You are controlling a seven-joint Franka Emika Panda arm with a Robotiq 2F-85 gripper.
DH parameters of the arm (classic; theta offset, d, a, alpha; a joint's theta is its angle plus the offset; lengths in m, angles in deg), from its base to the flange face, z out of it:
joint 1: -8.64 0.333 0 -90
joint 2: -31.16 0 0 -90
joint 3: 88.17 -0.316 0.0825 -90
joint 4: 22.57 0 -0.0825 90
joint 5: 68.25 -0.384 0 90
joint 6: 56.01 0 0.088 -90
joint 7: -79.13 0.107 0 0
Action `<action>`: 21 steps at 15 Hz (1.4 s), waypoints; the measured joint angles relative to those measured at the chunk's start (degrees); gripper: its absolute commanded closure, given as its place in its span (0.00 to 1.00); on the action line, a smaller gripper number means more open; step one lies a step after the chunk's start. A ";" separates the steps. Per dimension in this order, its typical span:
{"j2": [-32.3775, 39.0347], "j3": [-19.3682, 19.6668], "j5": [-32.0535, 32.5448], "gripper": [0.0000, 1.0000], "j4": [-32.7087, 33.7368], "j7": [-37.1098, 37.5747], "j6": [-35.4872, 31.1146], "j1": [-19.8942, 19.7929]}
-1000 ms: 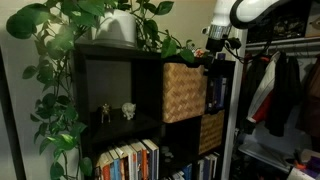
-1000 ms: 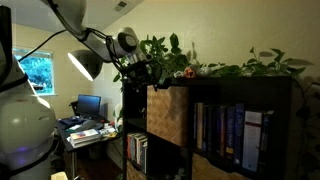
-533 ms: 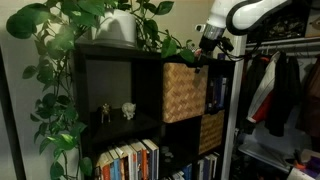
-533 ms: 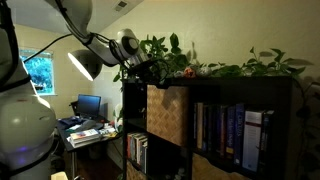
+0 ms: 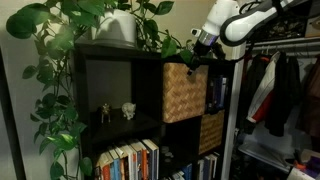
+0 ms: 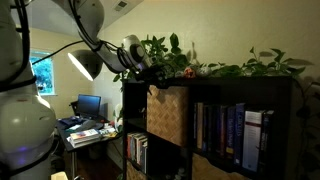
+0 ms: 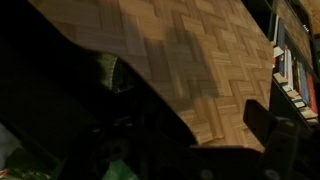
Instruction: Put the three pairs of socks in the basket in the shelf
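OK, gripper (image 5: 196,57) is up at the top front corner of the basket (image 5: 184,92), right by its upper rim. Touching or just shy, can't tell from here. Same story in an exterior view from the side: gripper (image 6: 157,78) at the top edge of the basket (image 6: 167,112), under the trailing plant (image 6: 228,66). Basket fills an upper cube of the shelf (image 5: 110,51), w/ an open cube holding small figurines (image 5: 128,110) beside it and a row of books (image 5: 130,160) below. Smaller darker basket (image 5: 211,132) sits one cube down, not our target.

Wrist view: mostly tan herringbone weave, the basket (image 7: 190,60) v. close, rest is dark gripper and shelf, w/ a row of books at the right. Fingers are wide open, holding nothing. Socks: can't pick out any in these views.

Handling, my read: basket is stiff woven wicker, boxy, flat sides, rough surface, prob. light for its bulk. It looks snug in the cube, so there's little room above the rim for dropping things in. Best hold is likely the top front rim, pinched across the weave, to slide it out. Risk: wicker flexes and fingers could slip off a thin rim. Socks ought to be soft, light, limp. Pinch the middle of a folded pair; they'll droop, no breakage worry. Shelf itself: black, smooth, hard panels, square edges.
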 measured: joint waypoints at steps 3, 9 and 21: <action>2.07 0.32 1.43 0.00 0.04 -1.20 -3.79 -0.25; 2.54 0.31 4.90 0.00 0.11 -0.88 -1.78 -0.60; 1.73 0.28 0.27 0.00 2.49 -2.38 9.40 1.21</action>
